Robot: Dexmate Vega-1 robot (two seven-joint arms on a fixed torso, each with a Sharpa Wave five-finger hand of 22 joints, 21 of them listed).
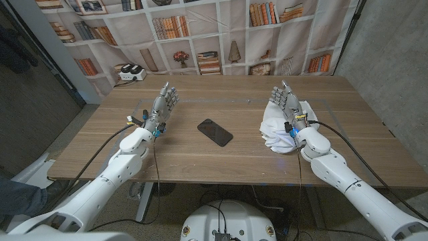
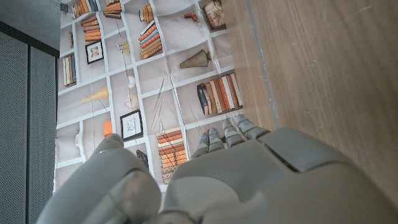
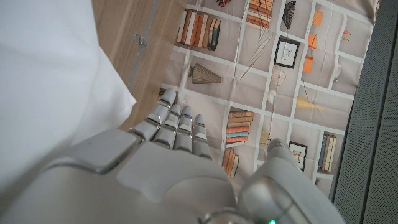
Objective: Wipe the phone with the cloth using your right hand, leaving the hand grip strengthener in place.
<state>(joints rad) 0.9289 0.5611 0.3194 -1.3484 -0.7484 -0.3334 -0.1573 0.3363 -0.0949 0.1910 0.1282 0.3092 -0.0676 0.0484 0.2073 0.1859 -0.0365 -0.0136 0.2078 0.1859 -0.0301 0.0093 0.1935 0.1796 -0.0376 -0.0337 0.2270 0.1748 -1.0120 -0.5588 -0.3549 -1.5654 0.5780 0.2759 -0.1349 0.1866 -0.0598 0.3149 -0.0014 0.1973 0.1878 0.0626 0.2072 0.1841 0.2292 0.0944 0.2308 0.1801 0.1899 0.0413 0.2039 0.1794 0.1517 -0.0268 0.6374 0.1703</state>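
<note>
Soft, light, limp white cloth (image 1: 284, 127), likely to bunch and drape; best gathered at a raised fold near its middle. Crumpled in a heap on the bench (image 1: 200, 157), right of centre, just beside and partly behind the right robot hand (image 1: 283, 102). Dark, flat, glossy phone (image 1: 215, 132) lying mid-bench, apart from the cloth; probably stiff and prone to sliding under wiping. Right robot hand upright, fingers spread, holding nothing. Left robot hand (image 1: 162, 105) likewise empty and spread.
</note>
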